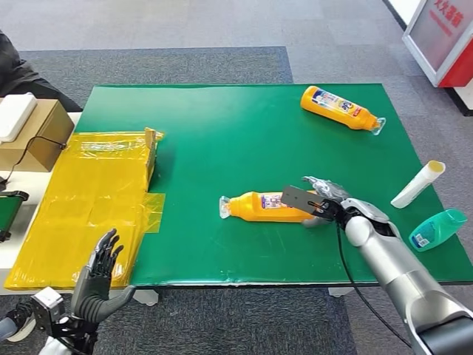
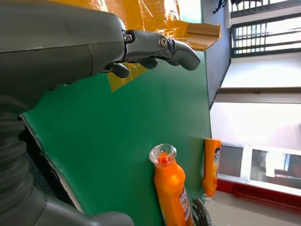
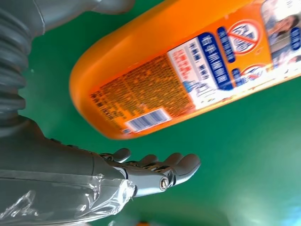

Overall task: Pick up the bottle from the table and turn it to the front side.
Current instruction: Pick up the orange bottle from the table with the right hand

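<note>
Green mat point(image 1: 234, 148) covers the table, and I read it from the left. At the far left edge sit a cardboard box point(image 1: 39, 129) with a white device point(image 1: 15, 115) on top. Next comes a flattened yellow sheet point(image 1: 89, 200), taped down, with a raised cardboard flap point(image 1: 150, 148) at its far corner. My left hand point(image 1: 99, 277) hovers below the table's near edge, in front of that sheet, fingers point(image 2: 177, 49) spread apart and holding nothing.

Near the middle lies the bottle point(image 1: 267, 207), orange, on its side, clear cap pointing left. In the right wrist view its back label with barcode faces the camera. My right hand point(image 1: 326, 205) is at the bottle's base end; from the head view it looks to be touching the bottle, but I cannot tell whether the fingers point(image 3: 177, 165) grip it. The wrist view shows them extended beside the bottle.

Further back on the right lies a second orange bottle point(image 1: 340, 108), cap pointing right. At the right edge lie a white tube point(image 1: 418, 183) and a teal bottle point(image 1: 437, 228).
</note>
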